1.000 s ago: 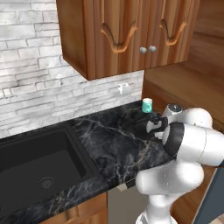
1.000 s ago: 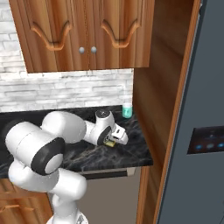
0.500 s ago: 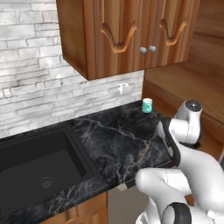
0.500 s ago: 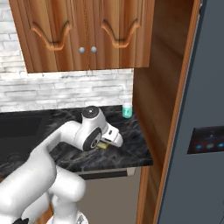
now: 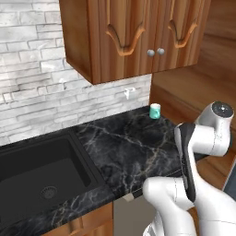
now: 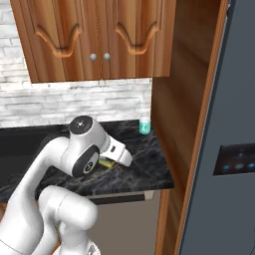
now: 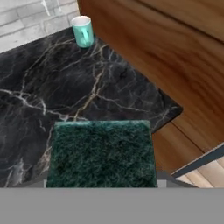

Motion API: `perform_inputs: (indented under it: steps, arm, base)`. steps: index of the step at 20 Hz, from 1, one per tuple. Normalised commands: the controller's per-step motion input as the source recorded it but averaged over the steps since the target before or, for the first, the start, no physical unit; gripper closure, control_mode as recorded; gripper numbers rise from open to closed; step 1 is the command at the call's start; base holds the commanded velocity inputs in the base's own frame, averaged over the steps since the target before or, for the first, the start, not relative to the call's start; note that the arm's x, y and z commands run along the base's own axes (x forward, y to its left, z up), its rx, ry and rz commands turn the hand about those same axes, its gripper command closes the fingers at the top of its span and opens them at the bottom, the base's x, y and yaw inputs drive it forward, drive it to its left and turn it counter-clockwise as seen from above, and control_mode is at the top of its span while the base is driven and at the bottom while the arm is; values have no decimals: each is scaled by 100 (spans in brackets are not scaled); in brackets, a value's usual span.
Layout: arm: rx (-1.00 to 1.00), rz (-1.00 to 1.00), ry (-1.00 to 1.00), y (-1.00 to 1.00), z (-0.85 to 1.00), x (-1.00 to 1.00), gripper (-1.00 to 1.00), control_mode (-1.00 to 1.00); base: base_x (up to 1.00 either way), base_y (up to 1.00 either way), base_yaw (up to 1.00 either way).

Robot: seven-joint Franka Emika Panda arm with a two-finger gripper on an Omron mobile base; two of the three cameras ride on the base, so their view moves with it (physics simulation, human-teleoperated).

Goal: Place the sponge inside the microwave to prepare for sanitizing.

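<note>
While sponge [image 7: 101, 154] fills foreground, hand fingertips hidden, cup [image 7: 83, 31] beyond

Sponge [image 7: 103, 153]: rectangular block, dark green scrub face fills the lower hand view, flat toward the camera, edges roughly square to the frame. It sits right at the fingers, close in front of the hand, above the black marble tabletop [image 7: 52, 87] near the tabletop's right edge. In the right base view a sliver of the sponge's yellow body [image 6: 105, 162] peeks out under the hand, well above the tabletop. Fingertips hidden; contact with the sponge can't be confirmed.
</note>
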Motion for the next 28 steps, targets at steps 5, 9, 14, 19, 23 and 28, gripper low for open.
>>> perform_inputs:
  steps: [5, 9, 14, 19, 23, 28]
  arm:
    - [-1, 0, 4, 2, 50, -29, 100, -100]
    - [0, 0, 10, 2, 69, -38, 100, -100]
    - [1, 0, 4, 3, 38, -36, 100, -100]
    - [0, 0, 0, 0, 0, -5, 100, -100]
    - [0, 0, 0, 0, 0, 0, 100, -100]
    - [0, 0, 1, 0, -2, -2, 100, 100]
  base:
    - [0, 0, 0]
    - [0, 0, 0]
    - [0, 0, 0]
    - [0, 0, 0]
    - [0, 0, 0]
    - [-8, 0, 0]
